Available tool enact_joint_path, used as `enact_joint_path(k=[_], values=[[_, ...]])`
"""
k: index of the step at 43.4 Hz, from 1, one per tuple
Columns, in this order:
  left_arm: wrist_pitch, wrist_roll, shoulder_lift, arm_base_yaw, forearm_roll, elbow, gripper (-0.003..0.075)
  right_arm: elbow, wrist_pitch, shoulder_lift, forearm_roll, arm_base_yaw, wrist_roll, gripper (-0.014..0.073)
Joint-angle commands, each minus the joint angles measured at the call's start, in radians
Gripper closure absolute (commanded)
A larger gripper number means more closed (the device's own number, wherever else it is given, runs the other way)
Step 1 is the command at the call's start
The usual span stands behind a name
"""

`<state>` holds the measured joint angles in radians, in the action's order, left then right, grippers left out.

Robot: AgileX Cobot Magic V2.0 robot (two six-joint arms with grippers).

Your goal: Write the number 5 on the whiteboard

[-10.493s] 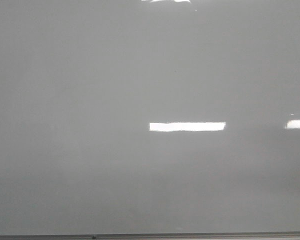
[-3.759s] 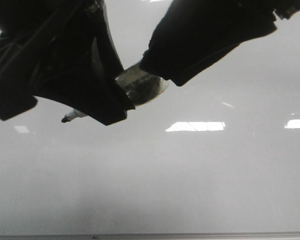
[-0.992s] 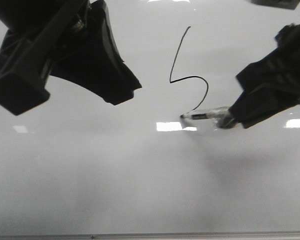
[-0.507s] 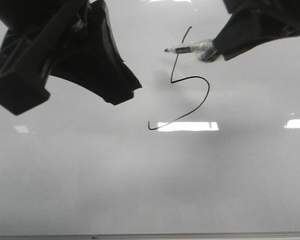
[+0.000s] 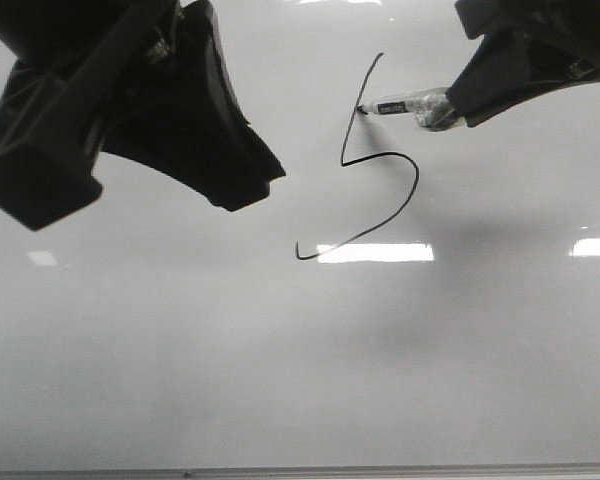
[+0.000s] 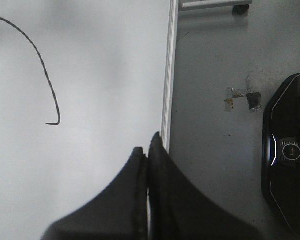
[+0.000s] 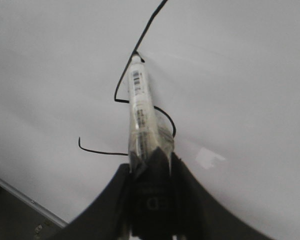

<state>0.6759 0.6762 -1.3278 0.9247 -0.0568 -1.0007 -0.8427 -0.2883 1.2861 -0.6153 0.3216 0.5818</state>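
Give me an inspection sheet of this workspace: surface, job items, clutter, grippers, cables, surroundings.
Surface: whiteboard, glossy pale grey, glare patches, thin rail at its bottom edge.
Job items: 5 drawn in thin black line, stem and curved tail there, top stroke not yet drawn; marker tip at the stem's upper part.
Clutter: nothing seen on the board.
Grippers: right gripper shut on the marker; left gripper shut, holding nothing, off to the left of the 5.
Cables: nothing seen.
Surroundings: left wrist view shows grey floor beyond the board's edge, a taped patch and a dark rounded device.
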Motion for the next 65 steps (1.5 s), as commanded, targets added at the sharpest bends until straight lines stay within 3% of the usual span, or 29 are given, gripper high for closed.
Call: enact_joint_path(k=[1, 10, 21, 28, 36, 39, 42, 48, 51, 57, 65], values=[[-0.046, -0.01, 0.031, 0.005, -0.016, -0.034, 0.0741, -0.053, 0.054, 0.003, -0.004, -0.003, 0.003, 0.0653], [-0.046, -0.01, 0.031, 0.005, -0.016, -0.034, 0.0741, -0.057, 0.04, -0.003, -0.004, -0.024, 0.003, 0.0653], [-0.046, -0.01, 0.031, 0.005, -0.016, -0.034, 0.0741, -0.056, -0.037, -0.081, -0.003, -0.183, 0.003, 0.0653], [-0.048, -0.01, 0.031, 0.005, -0.016, -0.034, 0.0741, -0.056, -0.074, -0.164, 0.004, -0.137, 0.064, 0.0653], [-0.033, -0.01, 0.037, 0.005, -0.014, -0.045, 0.0729, -0.056, -0.242, -0.239, 0.154, -0.049, 0.174, 0.0653], [0.008, -0.01, 0.039, 0.005, -0.012, -0.07, 0.068, -0.056, -0.31, -0.24, 0.181, -0.008, 0.198, 0.0653], [0.079, -0.01, 0.039, 0.005, -0.012, -0.111, 0.0583, -0.056, -0.36, -0.239, 0.191, 0.043, 0.214, 0.0653], [0.177, -0.01, 0.039, 0.005, -0.015, -0.205, 0.0241, -0.056, -0.399, -0.239, 0.192, 0.146, 0.239, 0.0653], [0.18, -0.006, 0.039, 0.009, -0.014, -0.223, 0.0146, -0.056, -0.395, -0.239, 0.192, 0.2, 0.239, 0.0653], [0.18, 0.04, 0.03, 0.025, -0.021, -0.227, 0.0167, -0.056, -0.362, -0.239, 0.18, 0.289, 0.239, 0.0653], [0.18, 0.043, 0.029, 0.036, -0.019, -0.227, 0.0261, -0.057, -0.281, -0.24, 0.165, 0.388, 0.239, 0.0653]])
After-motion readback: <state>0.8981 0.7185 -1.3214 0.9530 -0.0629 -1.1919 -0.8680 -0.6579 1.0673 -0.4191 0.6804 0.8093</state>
